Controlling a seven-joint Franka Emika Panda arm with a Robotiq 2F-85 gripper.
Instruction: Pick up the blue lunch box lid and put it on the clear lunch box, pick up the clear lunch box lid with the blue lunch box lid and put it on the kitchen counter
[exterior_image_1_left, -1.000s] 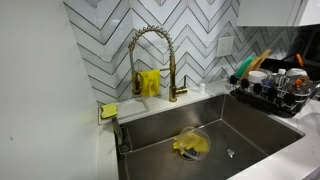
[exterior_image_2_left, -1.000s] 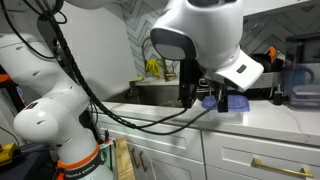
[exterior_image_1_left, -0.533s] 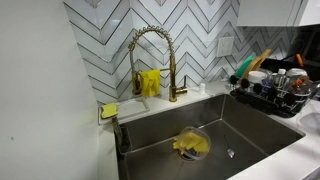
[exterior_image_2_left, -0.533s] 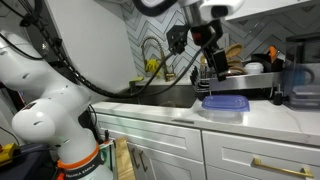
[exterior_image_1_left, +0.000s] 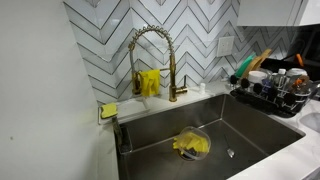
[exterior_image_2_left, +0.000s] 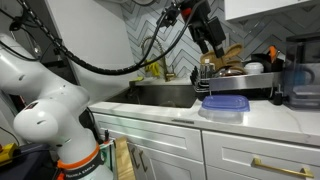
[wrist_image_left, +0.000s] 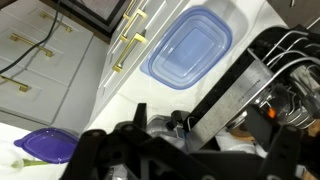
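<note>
Blue lid (exterior_image_2_left: 224, 102) apparently seated on clear box (exterior_image_2_left: 224, 113)
Pincer (exterior_image_2_left: 215, 48) aloft, fully open; descend square, clasp box walls

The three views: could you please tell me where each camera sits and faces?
An exterior view: near the sink, facing it and the gold faucet; no robot.
An exterior view: beside the robot's base, looking along the kitchen counter; arm and gripper show.
Wrist view: looks down on the blue lunch box lid; gripper in foreground.
Shared: that lid, in wrist and an exterior view.
</note>
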